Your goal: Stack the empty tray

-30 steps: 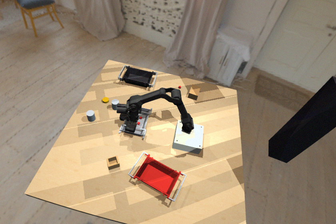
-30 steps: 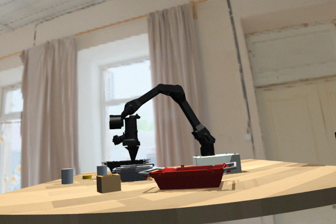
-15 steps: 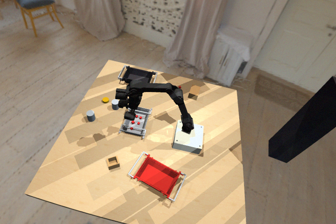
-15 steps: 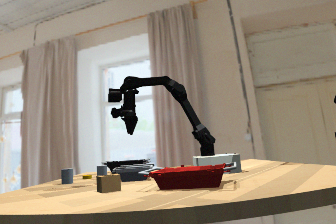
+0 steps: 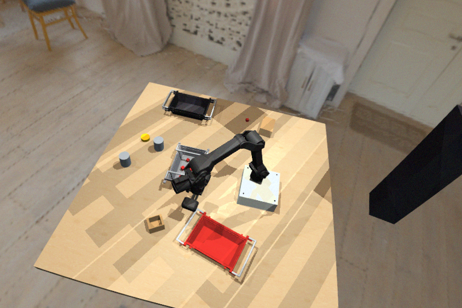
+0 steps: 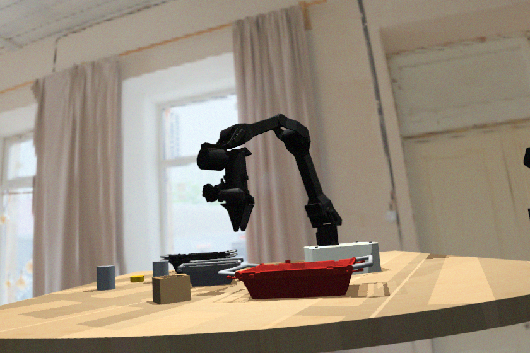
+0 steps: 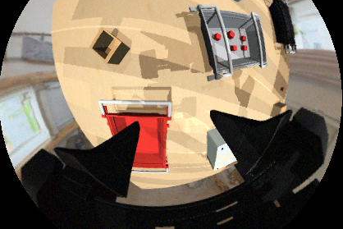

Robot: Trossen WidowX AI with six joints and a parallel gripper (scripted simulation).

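The loaded grey tray [image 5: 174,164] [image 6: 209,277] [image 7: 253,51] stands level with several small red blocks on its floor. In the wrist view its two bars lie across its top, one bar [image 7: 223,37] near one end and the other bar [image 7: 258,37] near the opposite end. The empty red tray [image 5: 216,241] [image 6: 299,285] [image 7: 152,139] stands apart from it, its wire bars swung out over its ends. My gripper [image 6: 240,230] [image 7: 175,119] is open and empty, high above the table between the two trays. The arm hides part of the grey tray in the top view.
An empty black tray [image 5: 190,105] [image 7: 283,25] stands at the back. A small open wooden box [image 5: 155,223] [image 7: 110,47] is near the red tray. Two grey cylinders, a yellow disc [image 5: 144,137], a wooden block [image 5: 267,126] and a loose red block [image 5: 247,120] are also on the table.
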